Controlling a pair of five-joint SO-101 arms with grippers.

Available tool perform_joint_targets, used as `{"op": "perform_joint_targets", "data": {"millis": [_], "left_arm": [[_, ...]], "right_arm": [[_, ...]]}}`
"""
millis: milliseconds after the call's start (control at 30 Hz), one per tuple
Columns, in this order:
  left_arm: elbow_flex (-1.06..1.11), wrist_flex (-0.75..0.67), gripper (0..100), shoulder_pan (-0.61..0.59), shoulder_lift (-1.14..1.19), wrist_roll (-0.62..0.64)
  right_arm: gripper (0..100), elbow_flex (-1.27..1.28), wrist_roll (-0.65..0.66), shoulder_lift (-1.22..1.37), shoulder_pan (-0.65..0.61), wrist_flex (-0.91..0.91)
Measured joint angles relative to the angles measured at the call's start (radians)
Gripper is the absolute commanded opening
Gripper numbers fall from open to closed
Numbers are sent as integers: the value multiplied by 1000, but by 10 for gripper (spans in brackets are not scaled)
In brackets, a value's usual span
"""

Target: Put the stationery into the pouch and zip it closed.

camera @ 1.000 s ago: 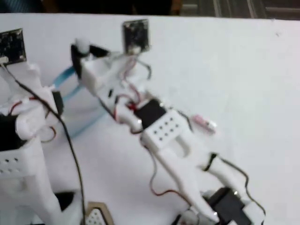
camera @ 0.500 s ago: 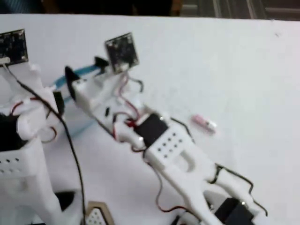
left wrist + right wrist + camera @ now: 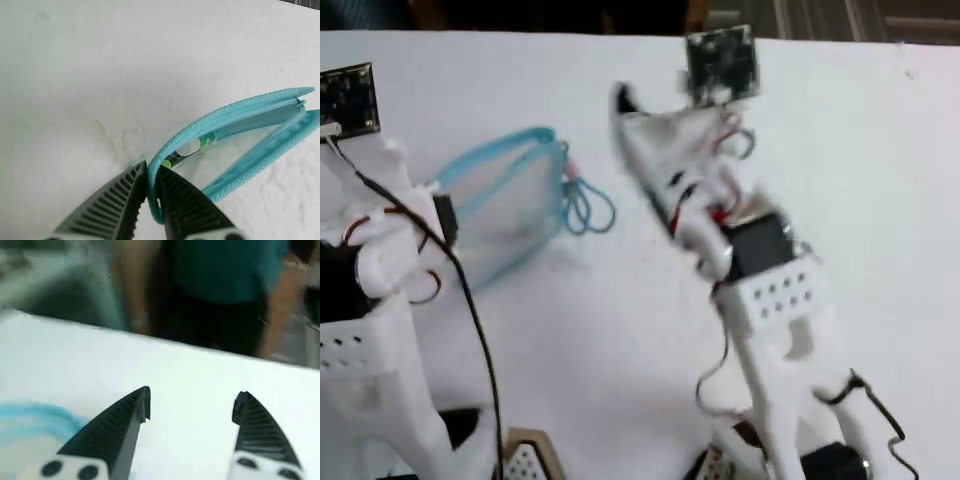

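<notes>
The pouch [image 3: 505, 200] is see-through with light blue zip trim and lies flat at the table's left. My left gripper [image 3: 442, 212] is at its near left end. In the left wrist view that gripper [image 3: 152, 186] is shut on the pouch's blue zip edge [image 3: 230, 120], and a green and white item [image 3: 192, 147] lies inside the open mouth. My right gripper [image 3: 628, 110] is held above the table to the right of the pouch. Its jaws stand open with nothing between them in the right wrist view [image 3: 192, 407], where a blue corner of the pouch [image 3: 30, 422] shows.
A blue cord loop [image 3: 588, 207] trails from the pouch's right end. The right arm's white body [image 3: 770, 300] crosses the table's middle right. A tan piece [image 3: 525, 458] sits at the front edge. Bare white table [image 3: 880, 150] lies far right.
The right arm has swung from over the pouch to the right, which uncovers the pouch and its cord. It now covers the small pink item seen earlier. The left arm has not moved.
</notes>
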Motion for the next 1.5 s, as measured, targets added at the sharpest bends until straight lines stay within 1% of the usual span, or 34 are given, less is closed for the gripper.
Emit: {"op": "perform_joint_targets", "data": {"millis": [133,233,300,367,467,533,667,767,867,933,1133,1300,1367,1500], "left_arm": [[0,0,24,0,0,-2],[0,0,24,0,0,-2],[0,0,24,0,0,-2],[0,0,24,0,0,-2],[0,0,24,0,0,-2],[0,0,24,0,0,-2],[0,0,24,0,0,-2],[0,0,24,0,0,-2],[0,0,24,0,0,-2],[0,0,24,0,0,-2],[0,0,24,0,0,-2],[0,0,24,0,0,-2],[0,0,24,0,0,-2],[0,0,24,0,0,-2]], "right_arm": [[255,-3,308,123,184,222],[255,-3,557,215,279,400],[255,8,698,264,331,502],[254,54,810,299,364,543],[254,181,921,318,393,509],[254,287,950,322,400,428],[254,445,965,331,393,213],[254,488,965,331,397,94],[254,499,965,348,376,12],[254,499,942,385,362,-29],[254,423,913,565,350,-41],[244,281,910,715,358,60],[190,230,910,758,364,95],[6,183,910,790,365,104]]}}
